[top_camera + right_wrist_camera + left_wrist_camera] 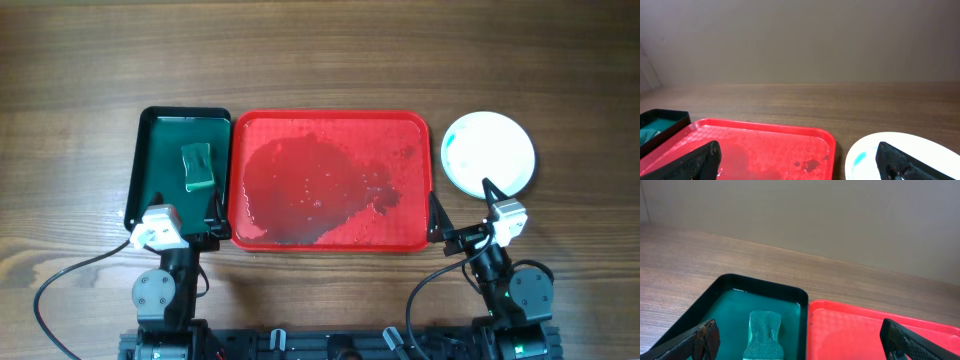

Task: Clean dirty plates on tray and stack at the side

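At the near table edge, your left claw [799, 330] stands spread to full width, nothing between its black fingers. It straddles the near end of the small dark green rectangular tray [165, 150], one finger by that tray's outer corner, the other by the seam where it meets the large red rectangular plastic tray [330, 114]. Your right claw [799, 148] is equally wide and holds nothing. Its inner finger sits by the red tray's near right corner, and its outer finger is over the near rim of the round white shallow plate [495, 150]. Contact there: you cannot tell. Further out, a green sponge block [197, 166] lies in teal liquid in the green tray. The red tray carries a wet film with dark droplets. The plate rests on the wooden table [320, 60] just right of the red tray, with a teal smear on its left side. Whether others lie beneath it is not visible.
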